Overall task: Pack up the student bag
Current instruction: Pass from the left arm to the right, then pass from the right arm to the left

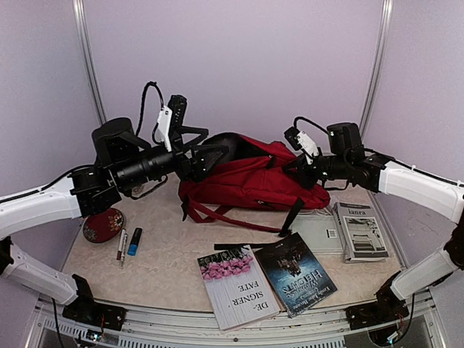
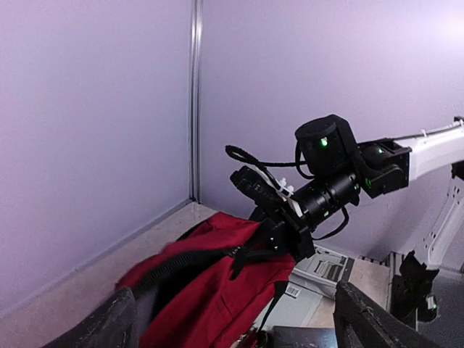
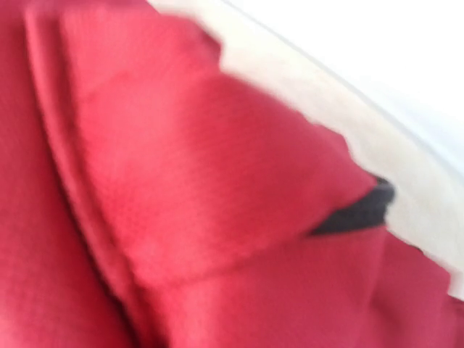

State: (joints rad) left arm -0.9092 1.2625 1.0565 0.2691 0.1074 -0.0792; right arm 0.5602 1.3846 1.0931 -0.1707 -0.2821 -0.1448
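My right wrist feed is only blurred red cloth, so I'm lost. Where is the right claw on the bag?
Observer: The right claw is at the right end of the bag, near its top edge.
Operator: And the other arm?
Observer: The left claw is open at the bag's left end, by the dark opening.

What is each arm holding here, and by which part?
The right fingers appear to pinch the student bag by its upper edge; the left fingers are spread open, holding nothing.
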